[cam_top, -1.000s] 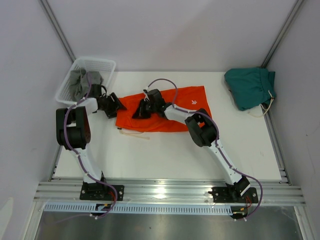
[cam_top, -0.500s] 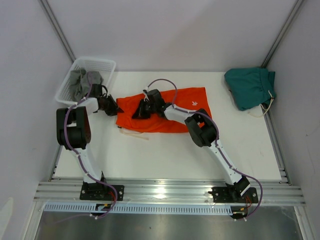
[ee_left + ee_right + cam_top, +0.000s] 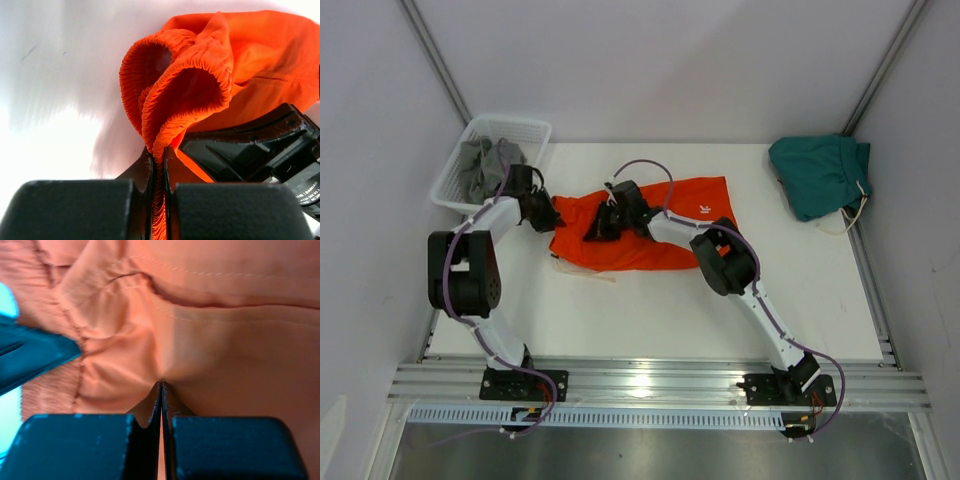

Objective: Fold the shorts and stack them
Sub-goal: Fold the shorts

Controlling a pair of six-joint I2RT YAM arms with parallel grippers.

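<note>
Left claw (image 3: 548, 213), apart beside the orange shorts (image 3: 665, 245) a second ago, is now clamped on their waistband, which has bunched and lifted off the counter (image 3: 650, 310). Only the left wrist view shows the elastic hem pinched between the jaws. Right claw (image 3: 596, 226) is closed on orange cloth mid-garment. Teal shorts (image 3: 817, 175) lie heaped at the counter's far right corner. White basket (image 3: 535, 128) at far left holds grey cloth (image 3: 485, 165).

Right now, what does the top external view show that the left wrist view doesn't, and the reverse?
Only the top external view shows the teal shorts bunched at the far right corner, and the white basket holding grey cloth. Only the left wrist view shows the elastic waistband pinched in the shut left hand. Both show the orange shorts and the left hand gripping their edge.
</note>
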